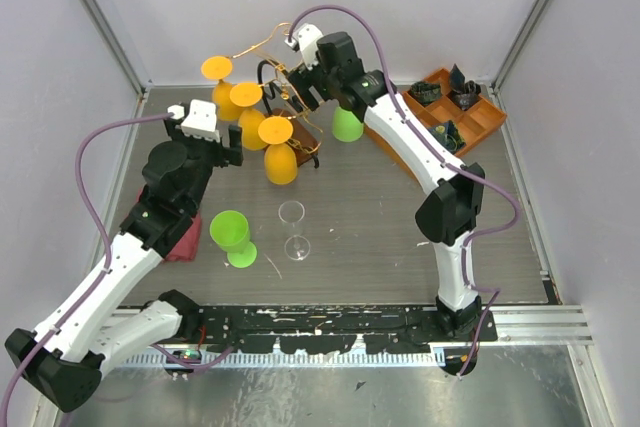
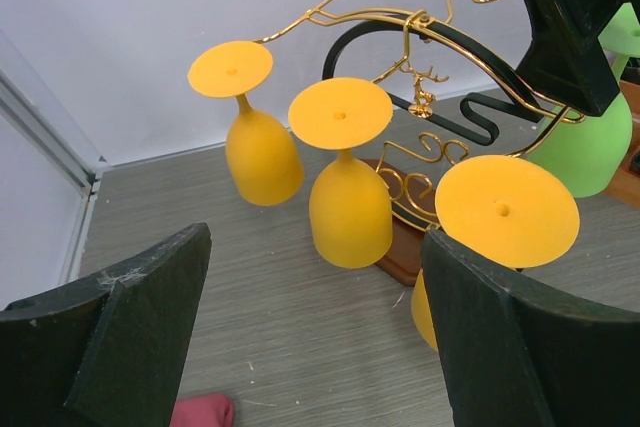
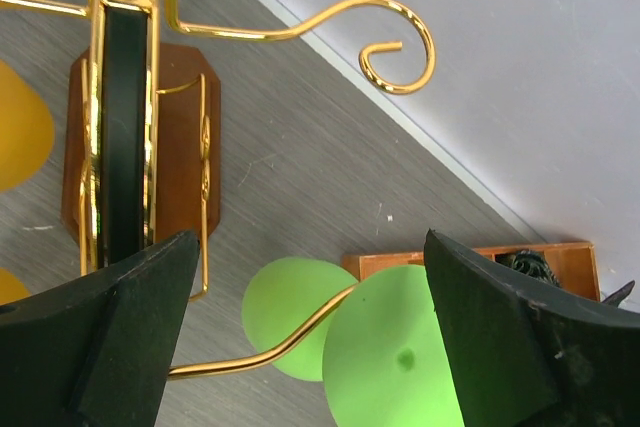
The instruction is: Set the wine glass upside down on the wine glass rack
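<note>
The wine glass rack (image 1: 292, 87) of gold wire stands on a brown wooden base (image 1: 306, 133) at the back. Three orange glasses (image 1: 281, 163) hang on it upside down; they also show in the left wrist view (image 2: 349, 209). A green glass (image 1: 347, 124) hangs upside down on a gold arm (image 3: 300, 335), with its foot (image 3: 400, 362) beside the open fingers of my right gripper (image 1: 312, 95) (image 3: 310, 277). My left gripper (image 1: 230, 149) (image 2: 315, 327) is open and empty, facing the orange glasses. A second green glass (image 1: 232, 237) and a clear wine glass (image 1: 293, 230) stand upright on the table.
An orange compartment tray (image 1: 470, 125) with dark small parts sits at the back right, close behind the hanging green glass. A red object (image 1: 185, 244) lies under my left arm. Metal frame posts and white walls close in the back and sides.
</note>
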`<action>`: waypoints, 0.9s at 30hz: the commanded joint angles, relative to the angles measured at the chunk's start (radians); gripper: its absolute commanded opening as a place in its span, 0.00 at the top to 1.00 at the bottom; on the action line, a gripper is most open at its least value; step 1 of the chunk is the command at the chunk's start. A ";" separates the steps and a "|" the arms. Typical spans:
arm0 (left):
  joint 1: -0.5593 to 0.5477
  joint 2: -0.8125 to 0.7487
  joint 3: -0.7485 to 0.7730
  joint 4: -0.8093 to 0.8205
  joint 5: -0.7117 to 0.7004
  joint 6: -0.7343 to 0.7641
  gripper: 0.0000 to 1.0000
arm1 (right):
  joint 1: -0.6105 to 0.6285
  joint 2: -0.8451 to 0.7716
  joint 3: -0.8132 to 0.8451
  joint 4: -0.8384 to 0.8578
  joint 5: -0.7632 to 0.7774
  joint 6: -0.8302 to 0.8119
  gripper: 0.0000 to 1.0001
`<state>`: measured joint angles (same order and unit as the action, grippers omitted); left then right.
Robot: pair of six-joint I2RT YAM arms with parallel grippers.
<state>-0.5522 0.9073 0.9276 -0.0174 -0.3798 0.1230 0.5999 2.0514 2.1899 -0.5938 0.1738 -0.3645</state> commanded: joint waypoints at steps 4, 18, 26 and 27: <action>0.003 -0.026 0.013 -0.019 0.000 -0.005 0.08 | 0.018 -0.031 0.028 -0.038 -0.029 -0.001 0.00; 0.003 -0.054 0.026 -0.049 0.006 -0.032 0.08 | 0.136 -0.083 -0.002 -0.067 -0.037 0.022 0.00; 0.003 -0.096 0.042 -0.075 -0.021 -0.030 0.08 | 0.214 -0.114 -0.034 -0.056 -0.019 0.055 0.00; 0.003 -0.099 0.043 -0.077 -0.022 -0.027 0.08 | 0.221 -0.114 -0.036 -0.053 -0.016 0.056 0.00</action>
<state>-0.5522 0.8371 0.9298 -0.0792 -0.3843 0.0963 0.7826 2.0140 2.1605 -0.6758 0.1719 -0.3374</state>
